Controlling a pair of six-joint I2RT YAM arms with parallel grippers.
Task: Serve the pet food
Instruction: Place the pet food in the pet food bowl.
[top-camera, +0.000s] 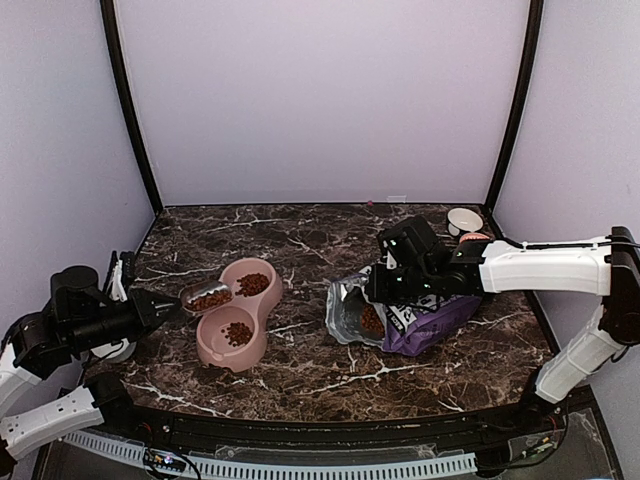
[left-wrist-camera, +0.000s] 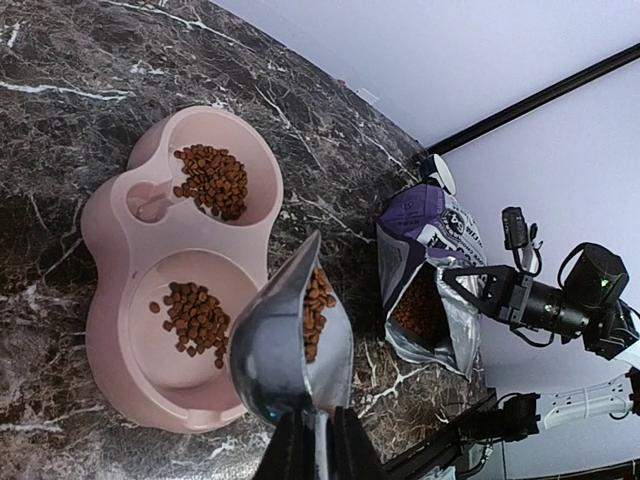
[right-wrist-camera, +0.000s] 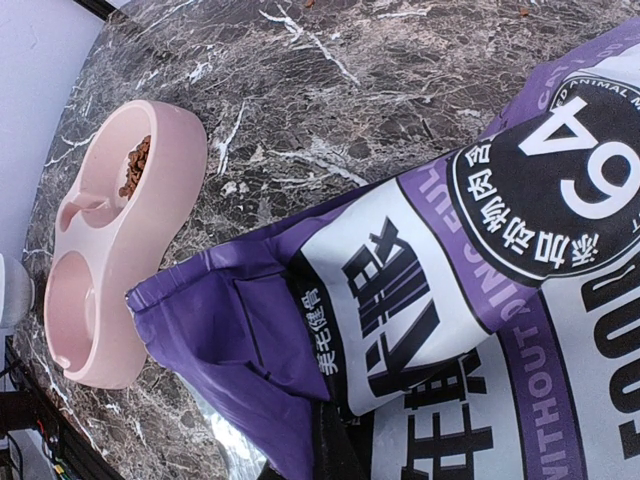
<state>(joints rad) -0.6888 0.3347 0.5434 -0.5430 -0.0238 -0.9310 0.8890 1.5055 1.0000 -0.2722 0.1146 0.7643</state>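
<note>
While left gripper (left-wrist-camera: 315, 445) pinches the scoop (left-wrist-camera: 268, 362), kibble (left-wrist-camera: 316, 310) lies inside (ahead).

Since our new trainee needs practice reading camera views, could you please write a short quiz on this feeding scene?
1. True or false: both halves of the pink bowl already hold pet food.
2. What is the right gripper shut on?
3. The metal scoop, gripped by the left gripper, is: A empty; B carrying food; C dropped.

Key
1. True.
2. The edge of the purple bag, which lies with its mouth open.
3. B.
</note>
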